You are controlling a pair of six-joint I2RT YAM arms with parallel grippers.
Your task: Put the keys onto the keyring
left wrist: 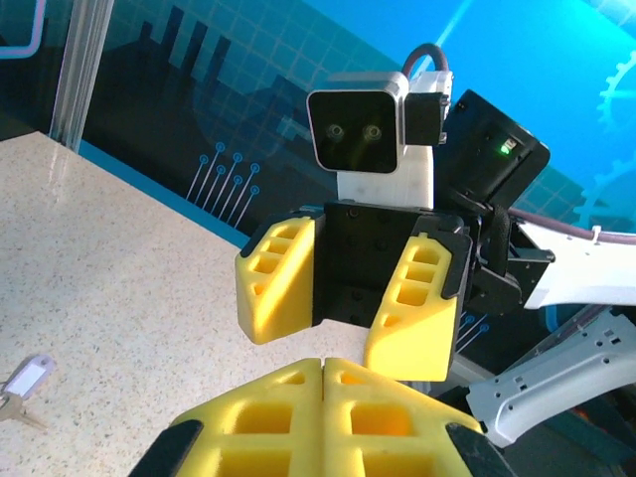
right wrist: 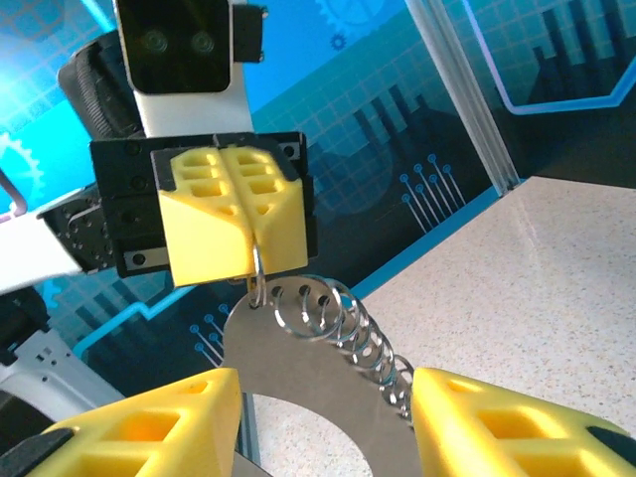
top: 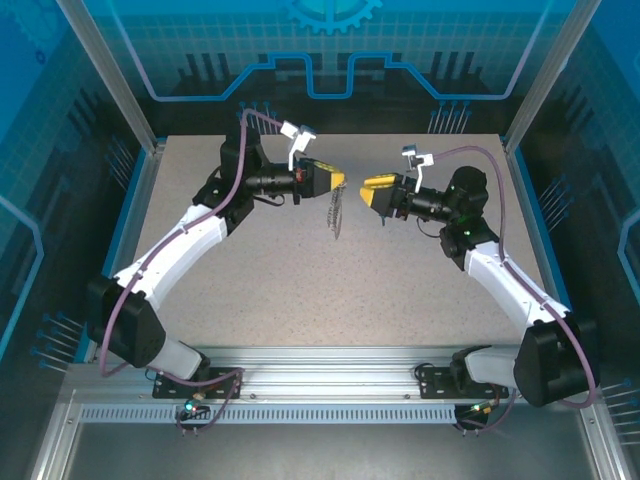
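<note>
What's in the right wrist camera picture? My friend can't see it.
The left gripper, shut, dangles the grey keyring and its chain of small metal rings, with the speckled table at the right. The right gripper is open just below it.

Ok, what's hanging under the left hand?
The keyring hangs below the shut left hand, its chain beside it. The bit pinched between the fingers is covered.

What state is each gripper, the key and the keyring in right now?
keyring: hanging in the air from the left gripper.
left gripper: shut on the keyring's top.
right gripper: open, empty.
key: lying on the table, not on the keyring.
</note>
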